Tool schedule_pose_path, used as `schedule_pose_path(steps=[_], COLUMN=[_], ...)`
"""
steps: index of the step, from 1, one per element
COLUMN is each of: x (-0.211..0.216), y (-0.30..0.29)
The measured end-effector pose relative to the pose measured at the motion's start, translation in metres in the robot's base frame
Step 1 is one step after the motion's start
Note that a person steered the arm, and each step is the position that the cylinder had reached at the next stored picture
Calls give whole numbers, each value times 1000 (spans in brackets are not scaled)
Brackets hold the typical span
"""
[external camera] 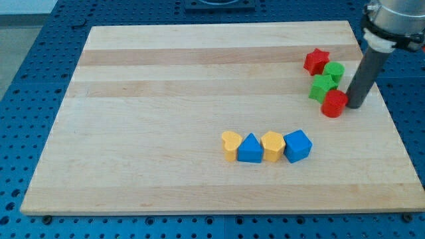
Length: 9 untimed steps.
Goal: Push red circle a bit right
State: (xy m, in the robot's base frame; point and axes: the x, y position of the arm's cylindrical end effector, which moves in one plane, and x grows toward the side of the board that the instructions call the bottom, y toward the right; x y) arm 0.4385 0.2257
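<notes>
The red circle (pixel 334 103) lies near the board's right side, just below a green star-shaped block (pixel 322 87). My tip (pixel 354 106) rests on the board right next to the red circle, on its right side, touching or nearly touching it. The dark rod rises from there to the view's top right.
A red star (pixel 317 62) and a green circle (pixel 334 71) sit above the green star. A row at the lower middle holds a yellow heart (pixel 231 145), a blue triangle (pixel 250 149), a yellow hexagon (pixel 272 146) and a blue cube (pixel 297 146). The board's right edge (pixel 392 113) is close.
</notes>
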Motion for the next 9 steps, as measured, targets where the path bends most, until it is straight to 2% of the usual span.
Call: schedule_pose_path(steps=[1, 3, 4, 6, 7, 9], x=[14, 51, 59, 58, 41, 24], y=[-10, 8, -17, -94, -136, -160])
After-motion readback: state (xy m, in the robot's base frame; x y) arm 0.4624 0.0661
